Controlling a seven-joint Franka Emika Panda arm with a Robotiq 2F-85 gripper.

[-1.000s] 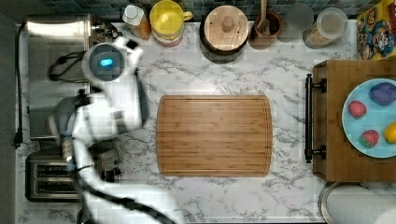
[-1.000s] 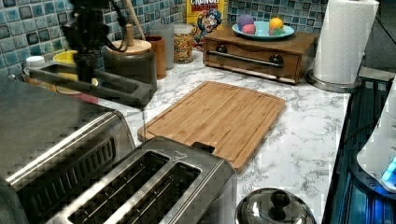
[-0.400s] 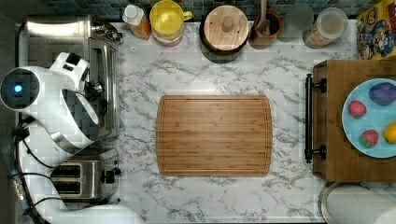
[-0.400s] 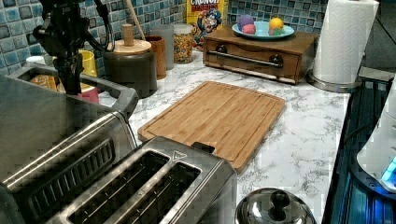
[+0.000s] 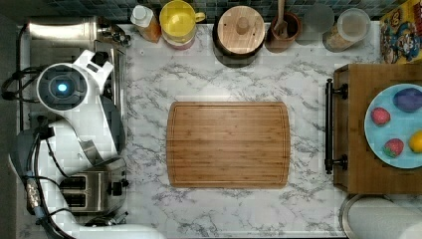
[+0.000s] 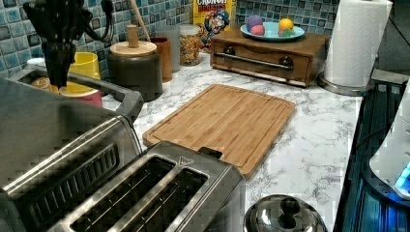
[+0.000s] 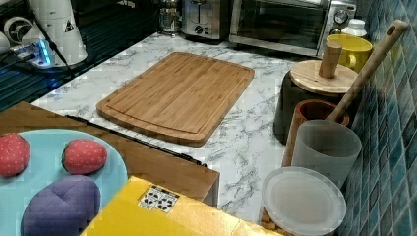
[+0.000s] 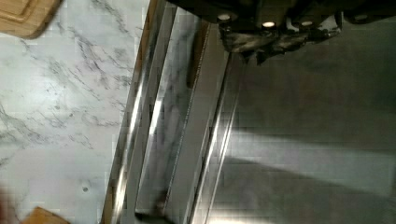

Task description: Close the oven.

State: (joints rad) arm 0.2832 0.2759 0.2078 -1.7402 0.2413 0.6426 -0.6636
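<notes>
Marble tabletop [image 5: 149, 89] spreads wide; the toaster oven [image 7: 285, 22] sits door up at the right view's far edge, beside the two-slot toaster [image 7: 201, 19]. The claw [image 6: 59, 72] hangs over its steel top, grip unreadable.

Even, fairly bright light falls on the marble worktop [image 5: 224, 209], and shadows around the cutting board [image 5: 228, 144] are soft and faint. In the wrist view the oven [image 8: 299, 140] is dim, with a pale band of reflected light across its steel top and bright streaks of glare along its bar handle [image 8: 140, 116]. That picture is mostly sharp. Blocky compression shows on the oven [image 6: 43, 130] in the left view. A blue light glows on the robot arm [image 5: 62, 88].
</notes>
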